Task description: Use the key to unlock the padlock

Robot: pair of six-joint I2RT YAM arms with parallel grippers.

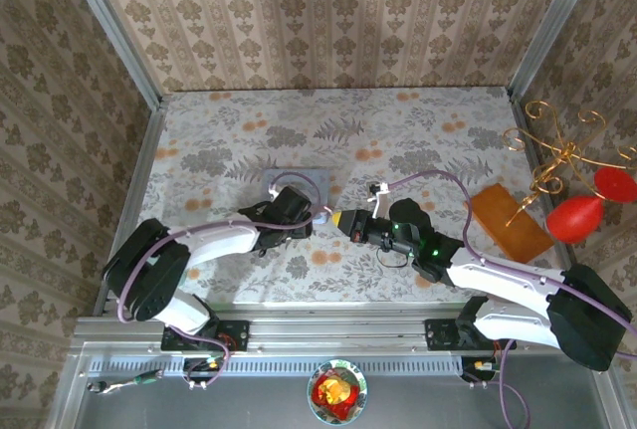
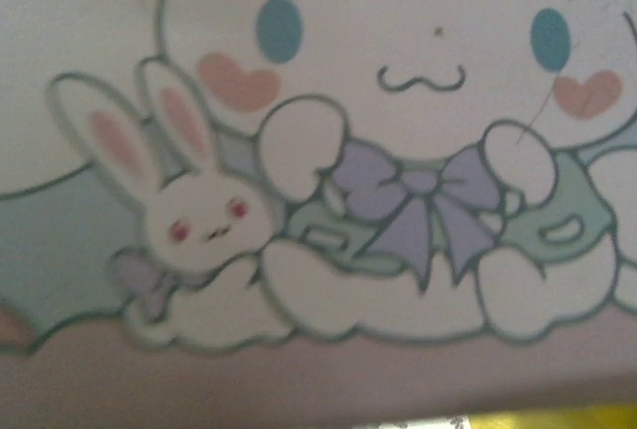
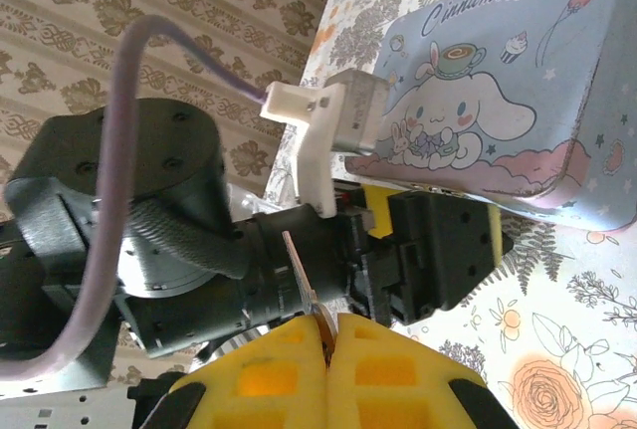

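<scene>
1. Yellow foam pads of the right gripper (image 3: 326, 349) stand pressed together. They pinch a thin metal key (image 3: 302, 288), whose blade slants up and away from them.
2. Just past the key's tip we see the left gripper (image 1: 299, 210), black and blocky. Whether its jaws stand wide or narrow we cannot tell.
3. We cannot place the padlock with certainty. The gap between the two grippers is well lit, yet we cannot surely pick out so small a thing there, and we leave its position relative to either gripper undecided.
4. Both arms reach out over the floral table (image 1: 448, 130). Their white forearms converge from left and right toward its middle, and the grippers are nearly tip to tip.
5. Just behind the left gripper lies a pale blue tin (image 3: 498, 101) printed with cartoon rabbits. In the left wrist view we see this print at very close range.
</scene>
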